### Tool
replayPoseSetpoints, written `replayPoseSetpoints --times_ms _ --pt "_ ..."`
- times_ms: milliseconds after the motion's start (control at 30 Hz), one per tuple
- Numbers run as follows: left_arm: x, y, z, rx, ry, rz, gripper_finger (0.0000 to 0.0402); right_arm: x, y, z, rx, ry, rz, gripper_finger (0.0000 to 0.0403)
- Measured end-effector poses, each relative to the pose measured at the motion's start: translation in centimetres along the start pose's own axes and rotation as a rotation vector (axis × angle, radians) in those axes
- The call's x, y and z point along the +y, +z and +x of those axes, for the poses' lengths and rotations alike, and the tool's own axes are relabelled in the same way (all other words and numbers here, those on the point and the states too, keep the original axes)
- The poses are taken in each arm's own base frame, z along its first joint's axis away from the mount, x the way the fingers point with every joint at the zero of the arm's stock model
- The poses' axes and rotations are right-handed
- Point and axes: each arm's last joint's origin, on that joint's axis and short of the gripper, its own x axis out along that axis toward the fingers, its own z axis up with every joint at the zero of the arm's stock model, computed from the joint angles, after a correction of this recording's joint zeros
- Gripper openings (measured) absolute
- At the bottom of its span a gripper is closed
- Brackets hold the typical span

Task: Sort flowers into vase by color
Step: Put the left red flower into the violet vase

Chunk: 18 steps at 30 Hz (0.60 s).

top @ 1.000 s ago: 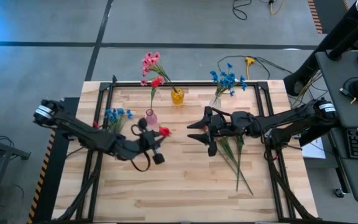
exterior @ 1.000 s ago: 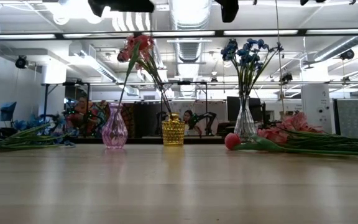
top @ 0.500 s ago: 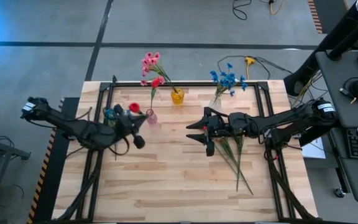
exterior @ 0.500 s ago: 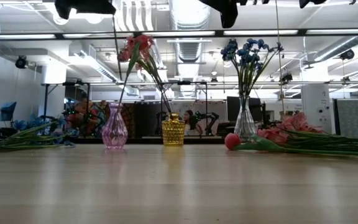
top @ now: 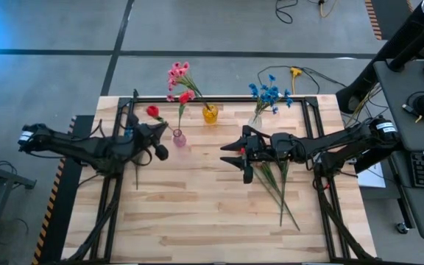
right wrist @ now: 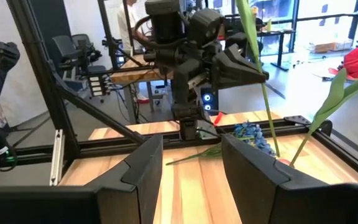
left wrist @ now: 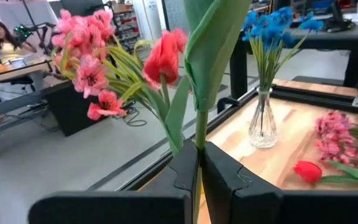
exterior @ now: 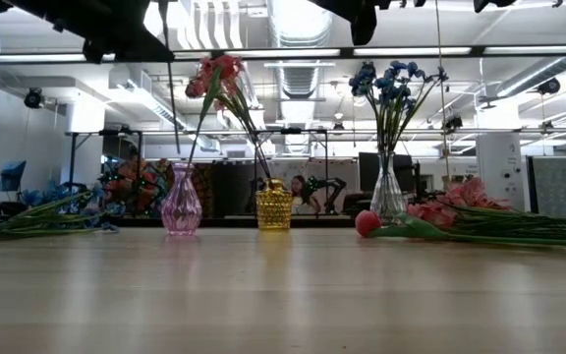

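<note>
One stem in play: red tulip (top: 152, 111), at 10 o'clock of pink vase (top: 178, 138).
Left gripper (left wrist: 200, 163): clamped on stem.
Right gripper (right wrist: 191, 163): fingers apart, mid-table.
Handling: likely light, floppy; grip low.

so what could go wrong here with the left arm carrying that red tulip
The left gripper pinches only the thin stem of the red tulip, so it could slip or swing. The pink vase has a narrow neck already holding a flower; the stem could miss or knock it over.
</note>
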Motion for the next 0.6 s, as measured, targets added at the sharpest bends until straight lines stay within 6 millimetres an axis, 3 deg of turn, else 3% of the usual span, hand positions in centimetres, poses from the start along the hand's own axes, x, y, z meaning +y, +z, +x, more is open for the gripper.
replayPoseSetpoints --times_ms 600 --pt "-0.1 -1.1 1.9 0.057 0.026 0.035 0.0 0.0 -0.1 0.0 0.012 -0.001 0.0 0.0158"
